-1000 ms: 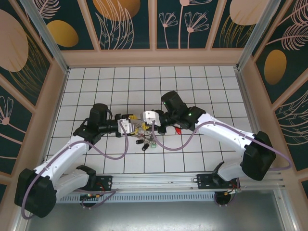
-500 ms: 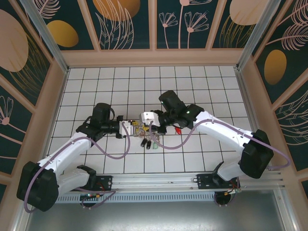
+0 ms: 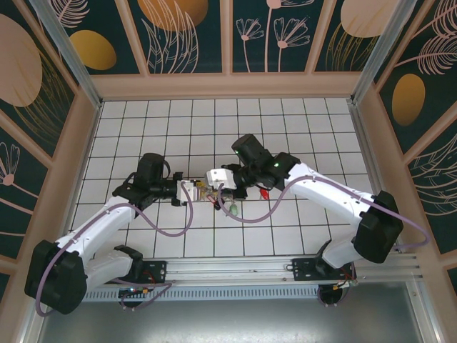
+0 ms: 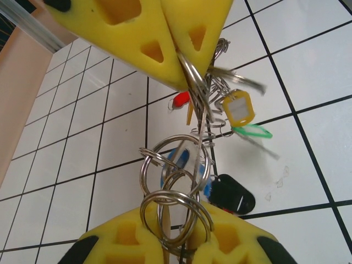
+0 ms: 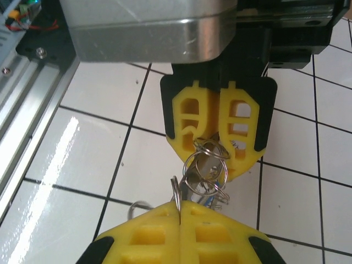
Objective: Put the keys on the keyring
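**Q:** Where is the keyring?

**A:** The keyring (image 4: 175,165), a cluster of silvery loops, hangs over the middle of the table (image 4: 308,165). The left jaws and right jaws are each clamped on it from opposite sides. The keys (image 4: 237,107) dangle beside it.

**Q:** Which step?

**A:** Threading, seemingly. The next move probably calls for prying a coil apart to slide a key on.
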Tool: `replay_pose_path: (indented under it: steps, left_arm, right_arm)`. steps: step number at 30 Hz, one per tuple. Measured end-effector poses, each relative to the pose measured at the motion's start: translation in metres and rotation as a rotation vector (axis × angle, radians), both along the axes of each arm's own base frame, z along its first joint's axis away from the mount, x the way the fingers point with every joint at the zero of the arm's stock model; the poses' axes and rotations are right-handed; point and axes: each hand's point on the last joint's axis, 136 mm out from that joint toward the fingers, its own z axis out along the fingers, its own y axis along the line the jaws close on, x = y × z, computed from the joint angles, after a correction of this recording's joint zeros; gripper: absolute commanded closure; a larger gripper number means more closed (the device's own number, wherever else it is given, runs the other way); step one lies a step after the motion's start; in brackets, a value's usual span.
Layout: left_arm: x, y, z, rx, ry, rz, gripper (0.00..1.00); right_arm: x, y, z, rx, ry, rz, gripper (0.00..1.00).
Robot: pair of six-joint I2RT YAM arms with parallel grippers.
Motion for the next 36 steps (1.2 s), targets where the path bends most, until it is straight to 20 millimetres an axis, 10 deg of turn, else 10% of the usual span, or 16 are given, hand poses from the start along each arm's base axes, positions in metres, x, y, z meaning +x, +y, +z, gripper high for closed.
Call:
replay_pose_path:
  steps: [36]
  left_arm:
    - [-0.021,-0.010,-0.007,0.102,0.034,-0.150,1.00]
  right_arm:
    - [-0.030,-0.006,-0.011,-0.227,-0.304,0.302,1.00]
